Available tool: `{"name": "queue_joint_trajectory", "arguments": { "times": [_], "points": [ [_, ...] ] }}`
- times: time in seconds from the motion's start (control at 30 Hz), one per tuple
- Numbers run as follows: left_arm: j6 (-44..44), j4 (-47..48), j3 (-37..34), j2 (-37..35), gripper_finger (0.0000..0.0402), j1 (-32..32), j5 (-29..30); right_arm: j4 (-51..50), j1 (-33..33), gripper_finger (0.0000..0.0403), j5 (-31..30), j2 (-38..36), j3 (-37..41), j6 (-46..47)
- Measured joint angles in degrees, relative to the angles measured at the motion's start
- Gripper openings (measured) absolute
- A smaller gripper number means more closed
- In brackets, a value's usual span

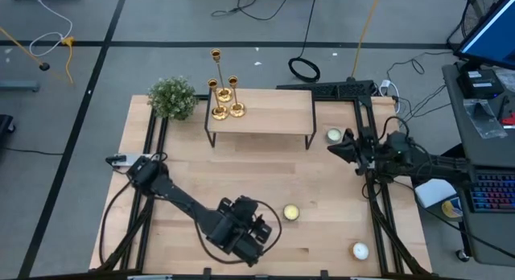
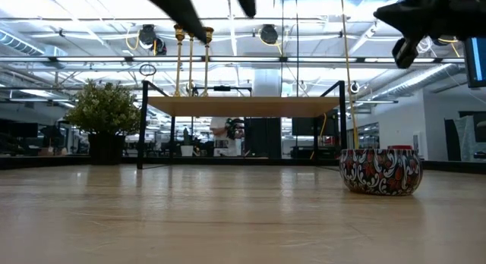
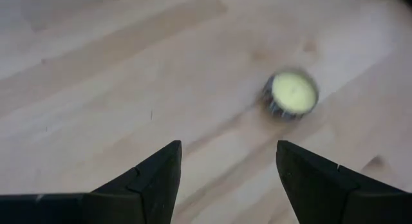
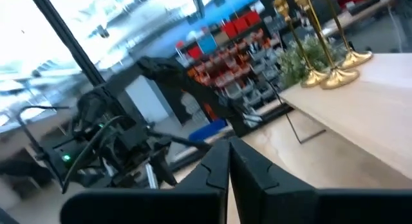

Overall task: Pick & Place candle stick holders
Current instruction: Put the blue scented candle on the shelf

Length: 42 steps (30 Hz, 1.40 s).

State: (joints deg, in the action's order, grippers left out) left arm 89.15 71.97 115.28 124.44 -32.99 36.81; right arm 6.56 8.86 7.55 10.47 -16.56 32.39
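Wooden table [image 1: 185,175] carries a small raised shelf [image 1: 273,111]. On the shelf's end nearest the potted plant [image 1: 172,97] stand 3 brass candle stick holders [image 1: 224,99], clustered together. Left gripper [image 1: 259,236] hangs well away from the shelf, fingers spread, beside a yellow tin candle [image 1: 290,212]. Right gripper [image 1: 334,147] hovers off the shelf's other end, fingers pressed together, holding nothing.
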Motion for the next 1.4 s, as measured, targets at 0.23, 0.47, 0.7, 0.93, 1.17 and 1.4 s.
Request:
{"name": "queue_joint_trajectory", "arguments": {
  "times": [0.23,0.47,0.7,0.93,1.17,1.4],
  "points": [
    [2.71,-1.59,-5.07,0.0,0.0253,-1.62,-2.97,-10.66,-3.2,0.0004,-1.91,9.73,-8.66,-2.85],
    [1.58,-11.69,-15.33,-4.47,0.0253,-2.26,-2.95,-24.47,-8.98,0.0004,-12.36,20.92,-17.88,3.09],
    [-6.06,-34.2,-37.46,-18.16,0.0253,-2.24,0.63,-39.31,-11.62,0.0004,-18.88,28.14,-24.69,14.83],
    [-15.23,-59.68,-59.2,-31.28,0.0253,-2.08,2.88,-49.74,-11.62,0.0004,-19.98,29.49,-25.09,24.19],
    [-21.3,-79.22,-73.0,-36.81,0.0253,-2.08,3.16,-60.91,-11.48,0.0004,-26.44,29.3,-25.09,36.4],
    [-20.12,-88.69,-81.28,-38.13,0.0253,-2.08,3.14,-64.67,-8.15,0.0004,-27.09,29.31,-25.09,41.45]
  ]
}}
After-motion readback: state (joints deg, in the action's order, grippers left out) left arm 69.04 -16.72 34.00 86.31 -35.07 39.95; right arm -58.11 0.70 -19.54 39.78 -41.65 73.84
